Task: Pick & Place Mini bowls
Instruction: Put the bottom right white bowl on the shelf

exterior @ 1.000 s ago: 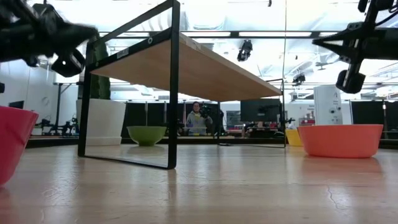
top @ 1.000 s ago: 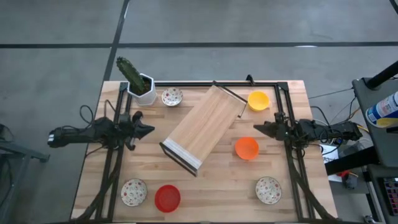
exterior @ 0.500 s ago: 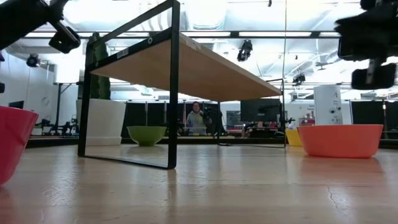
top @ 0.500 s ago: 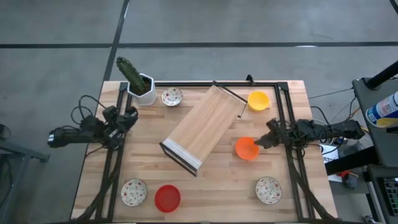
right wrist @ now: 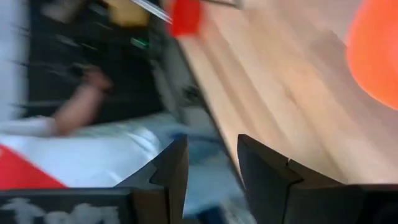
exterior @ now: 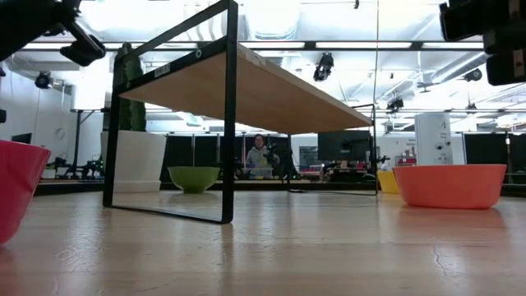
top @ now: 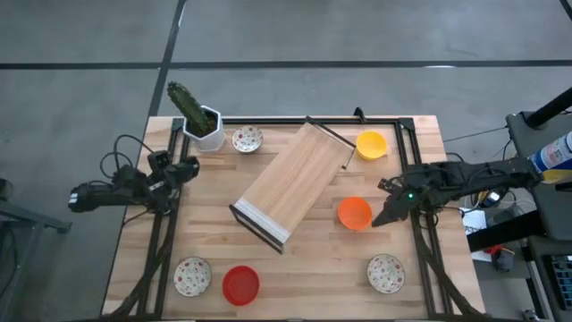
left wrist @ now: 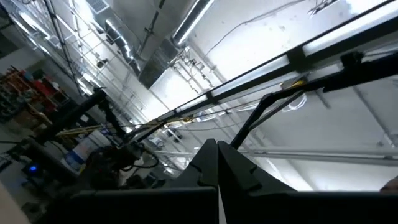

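- The right claw (top: 379, 217) hangs just beside the orange bowl (top: 355, 214), on that bowl's outer side. Its fingers (right wrist: 171, 171) stand a small way apart with nothing between them.
- To do this pick well, I judge the claw should widen a little, turn down over the near rim, and put one finger inside the bowl and one outside before closing. A slanting approach could push the light bowl along the bench (top: 313, 268).
- Close by on the near edge sit a white speckled bowl (top: 385, 273), the red bowl (top: 240, 284) and another white speckled bowl (top: 192, 275), all apart from one another.
- The tilted wooden rack (top: 290, 184) lies just beside the orange bowl toward the middle, so room on that side is tight. The open side is toward the right edge, where the black frame rail (top: 413, 192) runs.
- The left claw (top: 185, 166) waits at the left edge, raised, fingers pressed together and holding nothing.
- Farthest away, the yellow bowl (top: 371, 144) and a third white speckled bowl (top: 247, 139) sit along the back, with the cactus pot (top: 205, 127) at the corner.
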